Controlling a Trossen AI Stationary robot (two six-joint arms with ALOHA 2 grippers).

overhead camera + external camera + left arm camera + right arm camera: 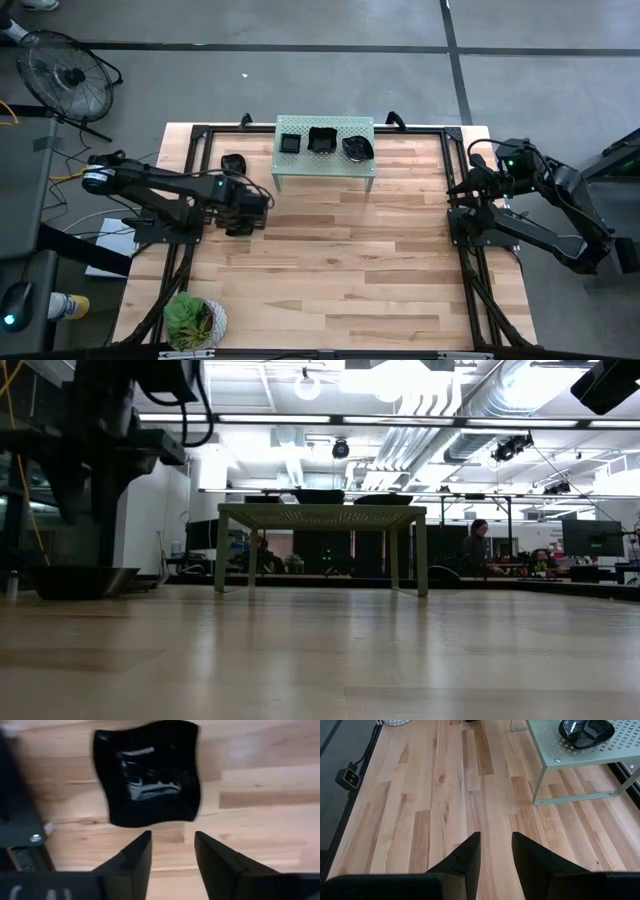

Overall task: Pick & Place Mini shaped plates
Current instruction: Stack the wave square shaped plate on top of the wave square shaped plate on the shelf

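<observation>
Lying on table, plate (147, 780) just beyond left gripper (172, 851)

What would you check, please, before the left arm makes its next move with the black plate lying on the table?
1. Left gripper open and empty: ok, fingers apart with only wood between them.
2. Black plate free of the fingers: ok, it lies flat on the table just ahead of the fingertips.
3. Free room on the green shelf: cannot tell; three plates, a square one, a middle one and a rounder one, already sit along its top.
4. Right gripper out of the way: ok, it hangs open and empty at the table's right edge.
5. Potted plant away from the work: ok, it stands at the near left corner.
</observation>
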